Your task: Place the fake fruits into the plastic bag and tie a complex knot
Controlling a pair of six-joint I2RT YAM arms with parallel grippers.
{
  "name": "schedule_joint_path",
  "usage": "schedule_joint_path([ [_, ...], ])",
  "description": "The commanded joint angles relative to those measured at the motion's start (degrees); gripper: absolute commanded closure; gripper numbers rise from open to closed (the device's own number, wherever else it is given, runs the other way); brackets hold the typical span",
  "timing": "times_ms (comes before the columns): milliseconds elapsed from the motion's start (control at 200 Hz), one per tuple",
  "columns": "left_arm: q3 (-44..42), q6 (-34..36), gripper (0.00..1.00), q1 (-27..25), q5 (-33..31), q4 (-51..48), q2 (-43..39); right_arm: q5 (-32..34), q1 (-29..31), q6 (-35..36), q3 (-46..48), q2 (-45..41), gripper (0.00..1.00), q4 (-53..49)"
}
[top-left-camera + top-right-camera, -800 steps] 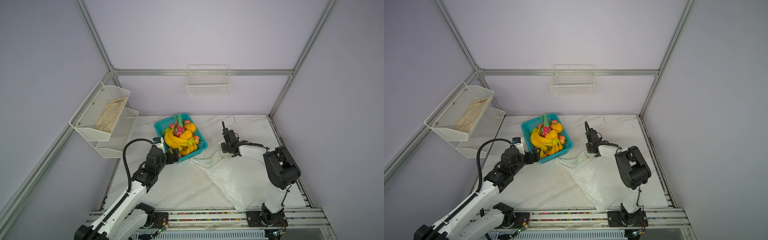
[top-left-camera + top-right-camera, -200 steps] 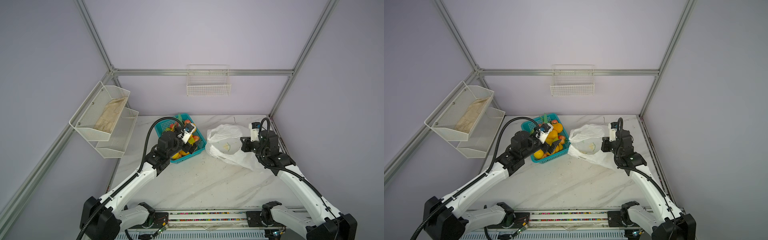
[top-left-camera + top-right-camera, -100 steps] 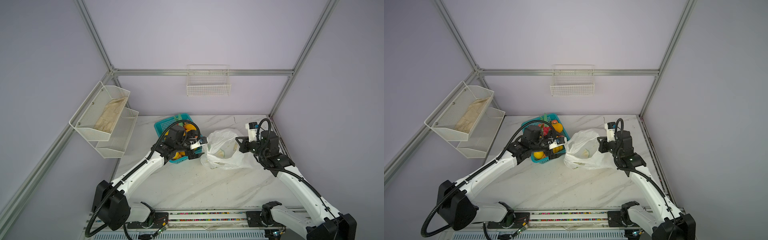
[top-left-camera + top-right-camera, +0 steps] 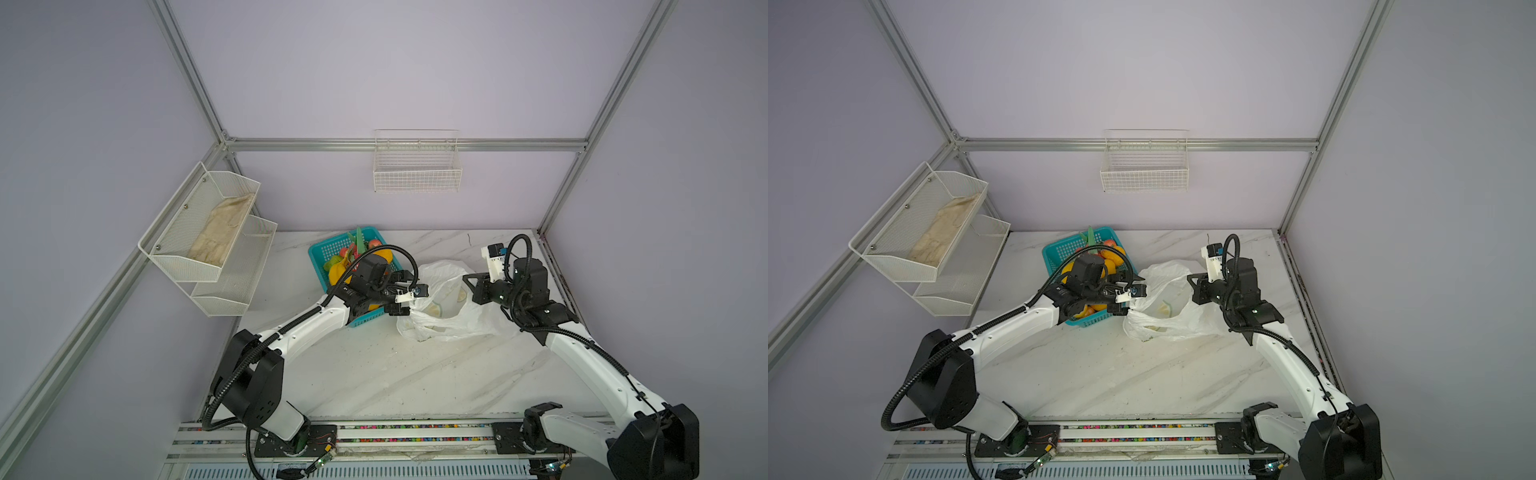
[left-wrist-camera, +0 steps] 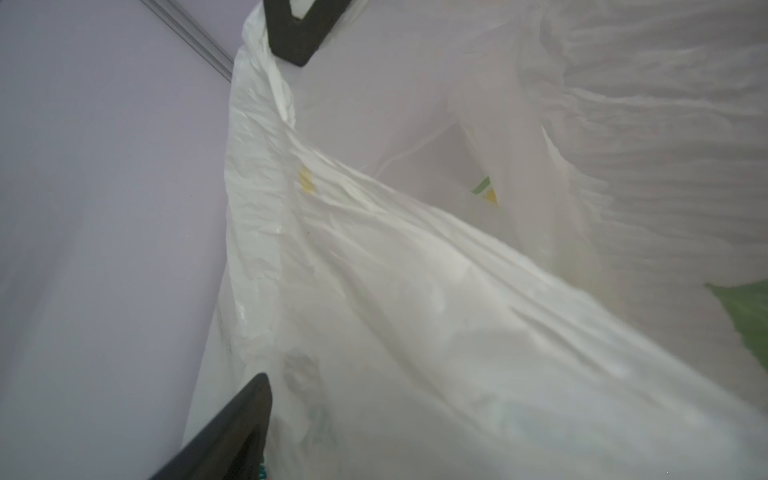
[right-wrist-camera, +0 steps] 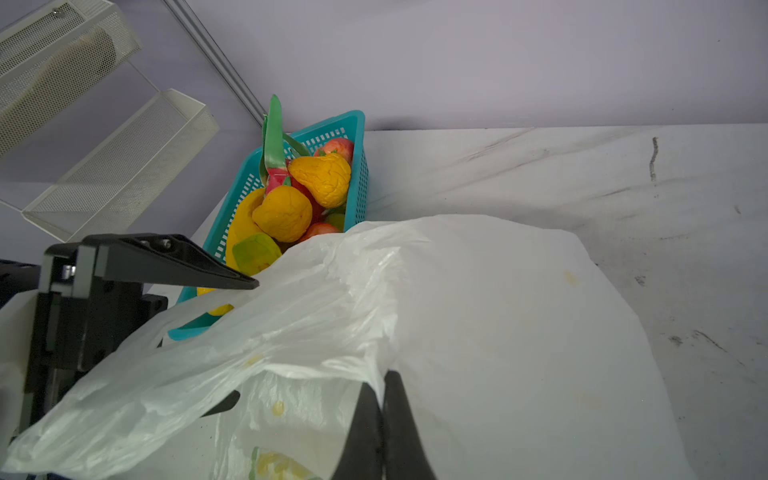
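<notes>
The fake fruits (image 4: 376, 254) (image 4: 1112, 254) (image 6: 307, 195) are piled in the teal basket (image 4: 328, 253). To its right, the white plastic bag (image 4: 451, 320) (image 4: 1169, 322) (image 6: 498, 332) (image 5: 415, 291) sits on the table with its mouth held up and open. My right gripper (image 4: 468, 279) (image 4: 1191, 279) (image 6: 382, 390) (image 5: 299, 45) is shut on the bag's right rim. My left gripper (image 4: 409, 293) (image 4: 1130, 294) (image 6: 245, 340) straddles the left rim, jaws apart with film between them. In the left wrist view both of its fingers (image 5: 237, 428) show. No knot is visible.
A two-tier white mesh shelf (image 4: 208, 249) on the left wall holds a beige cloth (image 4: 220, 232). A white wire basket (image 4: 417, 166) hangs on the back wall. The teal basket's rim (image 6: 357, 166) touches the bag's left side.
My left arm swung from over the basket across to the bag's left rim, and its jaws have narrowed around it. The right gripper kept its hold; the bag's mouth rose higher.
</notes>
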State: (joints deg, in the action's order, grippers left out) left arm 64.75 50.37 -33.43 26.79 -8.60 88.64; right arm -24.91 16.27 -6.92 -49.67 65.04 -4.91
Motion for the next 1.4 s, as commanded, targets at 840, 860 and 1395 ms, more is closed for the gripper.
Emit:
schedule_joint_path([
  [840,0.92,-58.86,0.96,-0.17,-1.95,20.92,-0.64,43.58,17.92,10.88,-2.70,7.82,0.53,-1.63],
  [860,1.22,-58.74,0.95,-0.10,-2.24,20.42,-0.25,43.10,17.93,10.52,-2.78,7.85,0.59,-1.52],
  [1395,-10.19,-65.88,0.15,5.47,-9.35,17.21,-10.86,20.51,5.01,-8.58,-6.58,9.78,1.00,-3.02],
])
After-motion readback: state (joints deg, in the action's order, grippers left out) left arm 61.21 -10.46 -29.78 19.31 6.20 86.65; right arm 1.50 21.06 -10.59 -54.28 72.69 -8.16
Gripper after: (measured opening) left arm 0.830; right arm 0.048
